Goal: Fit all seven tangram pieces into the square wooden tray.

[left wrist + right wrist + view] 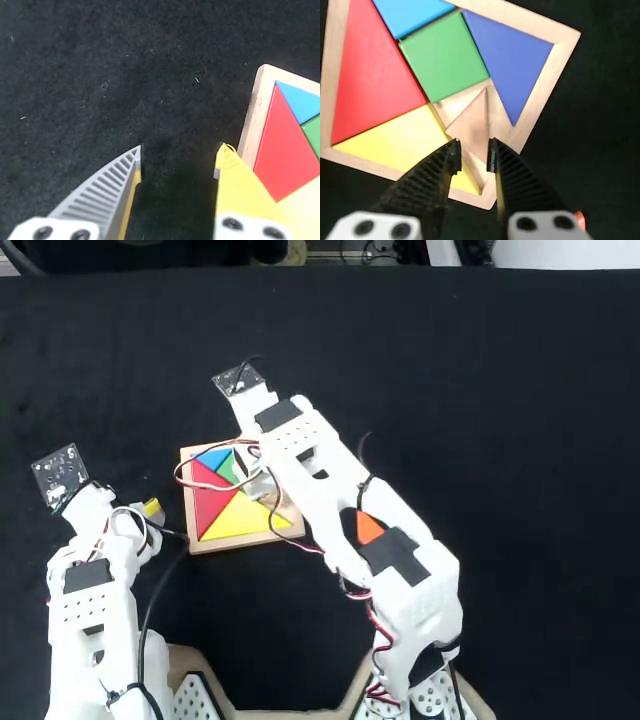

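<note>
The square wooden tray holds a red triangle, a light blue piece, a green square, a dark blue triangle and a yellow triangle. A small tan triangle lies in the bare gap of the tray, and my right gripper is shut on its near corner. From above, the right gripper hangs over the tray. My left gripper stands open and empty over the black cloth, just beside the tray's left rim.
An orange piece shows through a gap in the right arm and again at the edge of the right wrist view. Black cloth covers the whole table, with free room behind and to the right of the tray.
</note>
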`<state>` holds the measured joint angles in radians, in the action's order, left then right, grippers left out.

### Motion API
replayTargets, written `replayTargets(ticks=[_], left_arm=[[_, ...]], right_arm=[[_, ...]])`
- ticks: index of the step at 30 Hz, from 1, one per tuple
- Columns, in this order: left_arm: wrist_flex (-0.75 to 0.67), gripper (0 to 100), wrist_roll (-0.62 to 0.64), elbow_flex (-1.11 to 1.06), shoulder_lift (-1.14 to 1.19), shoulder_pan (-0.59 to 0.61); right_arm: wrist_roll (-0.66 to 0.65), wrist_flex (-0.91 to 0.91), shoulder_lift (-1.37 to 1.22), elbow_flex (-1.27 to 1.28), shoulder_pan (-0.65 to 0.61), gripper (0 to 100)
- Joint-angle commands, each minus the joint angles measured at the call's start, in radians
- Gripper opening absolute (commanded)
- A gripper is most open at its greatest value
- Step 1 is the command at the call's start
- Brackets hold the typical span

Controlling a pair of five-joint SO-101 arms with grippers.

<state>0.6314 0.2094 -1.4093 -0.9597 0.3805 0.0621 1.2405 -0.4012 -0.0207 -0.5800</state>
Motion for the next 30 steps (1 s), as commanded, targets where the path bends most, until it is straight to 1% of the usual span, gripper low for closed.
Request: replayTargets(ticks=[1, 9, 14, 18, 25, 30], left_arm=[[-0.003, 25, 0.009, 0.021, -0.017, -0.015], [-0.003, 25, 0.009, 0.021, -0.017, -0.015], [-0.003, 25, 0.009, 0.021, -0.017, -0.015], [-0.003, 25, 0.009, 0.021, -0.017, -0.015], [-0.003, 25, 0.009, 0.021, -0.017, -0.015], [-0.003, 25, 0.009, 0.021, -0.017, -0.015]], right_arm=[[-0.005, -0.014, -0.008, -0.048, -0.008, 8.6], [-0.009, -0.017, -0.042, -0.051, -0.015, 8.6], [-0.008, -0.014, -0.041, -0.079, -0.083, 8.6], [-0.005, -0.014, -0.042, -0.114, -0.101, 8.6], [-0.011, -0.006, -0.035, -0.128, -0.08, 8.6], [-0.066, 0.118, 0.068, -0.162, 0.012, 8.3]])
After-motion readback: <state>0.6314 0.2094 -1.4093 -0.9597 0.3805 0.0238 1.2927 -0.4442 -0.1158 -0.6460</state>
